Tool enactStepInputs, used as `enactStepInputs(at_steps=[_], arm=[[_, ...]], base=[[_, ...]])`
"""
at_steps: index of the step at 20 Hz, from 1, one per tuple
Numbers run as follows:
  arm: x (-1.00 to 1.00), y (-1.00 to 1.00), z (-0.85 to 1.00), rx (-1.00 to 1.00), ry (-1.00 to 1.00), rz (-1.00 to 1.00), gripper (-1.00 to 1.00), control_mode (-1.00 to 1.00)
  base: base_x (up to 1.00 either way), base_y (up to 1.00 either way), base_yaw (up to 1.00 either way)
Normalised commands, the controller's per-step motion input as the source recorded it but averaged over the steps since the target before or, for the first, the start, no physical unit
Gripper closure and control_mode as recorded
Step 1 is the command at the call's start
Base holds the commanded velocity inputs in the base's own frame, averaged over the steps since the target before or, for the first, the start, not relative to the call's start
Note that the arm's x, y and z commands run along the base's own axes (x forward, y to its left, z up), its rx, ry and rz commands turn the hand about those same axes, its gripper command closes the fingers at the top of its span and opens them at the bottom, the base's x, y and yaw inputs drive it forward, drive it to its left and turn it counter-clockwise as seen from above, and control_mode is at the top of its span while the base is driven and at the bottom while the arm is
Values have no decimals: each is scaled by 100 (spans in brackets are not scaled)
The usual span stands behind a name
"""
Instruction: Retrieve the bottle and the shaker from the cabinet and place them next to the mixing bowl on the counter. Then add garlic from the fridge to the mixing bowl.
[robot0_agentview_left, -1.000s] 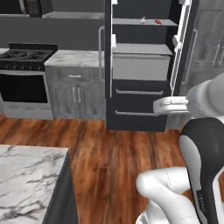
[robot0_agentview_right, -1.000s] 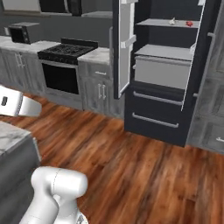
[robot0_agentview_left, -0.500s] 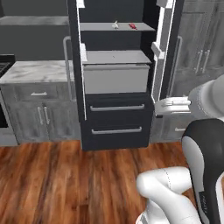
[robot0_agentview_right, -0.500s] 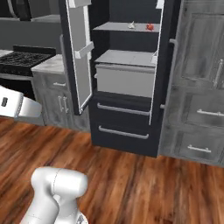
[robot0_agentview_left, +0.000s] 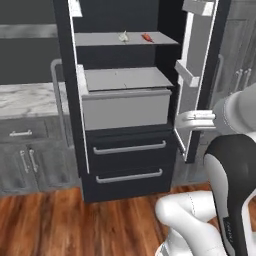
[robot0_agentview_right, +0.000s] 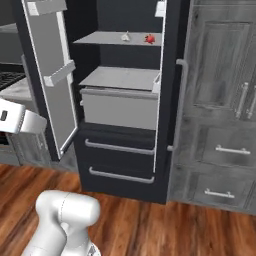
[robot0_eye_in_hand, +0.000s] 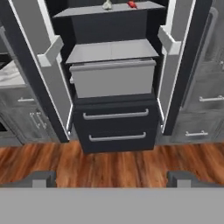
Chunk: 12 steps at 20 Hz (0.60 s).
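The fridge (robot0_agentview_left: 127, 160) (robot0_agentview_right: 120, 160) (robot0_eye_in_hand: 116, 127) stands straight ahead with both doors swung wide. A pale garlic bulb (robot0_agentview_left: 123, 36) (robot0_agentview_right: 126, 36) (robot0_eye_in_hand: 107, 5) lies on its upper shelf, with a small red item (robot0_agentview_left: 146, 37) (robot0_agentview_right: 149, 38) (robot0_eye_in_hand: 132, 4) just to its right. My gripper (robot0_eye_in_hand: 111, 179) is open and holds nothing. It hangs well back from the fridge, over the wooden floor, facing the drawers. The bottle, the shaker and the mixing bowl are out of view.
Below the shelf a large grey bin (robot0_eye_in_hand: 113, 78) juts out above two dark drawers (robot0_eye_in_hand: 114, 116). Grey cabinets (robot0_agentview_right: 220, 100) stand right of the fridge. A marble counter (robot0_agentview_left: 25, 97) over drawers lies to its left. The open doors (robot0_eye_in_hand: 43, 65) (robot0_eye_in_hand: 175, 52) flank the opening.
The base has driven and turned, so both base views swung from the stove side to face the fridge, now larger and centred. The gripper stays open.
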Motion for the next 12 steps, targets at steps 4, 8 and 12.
enactStepInputs(at_steps=[4,8,12], arm=[[0,0,0,0,0,0,-100,100],[0,0,0,0,0,0,-100,100],[0,0,0,0,0,0,-100,100]], base=[[100,-13,-12],[100,0,-29],[100,1,-21]])
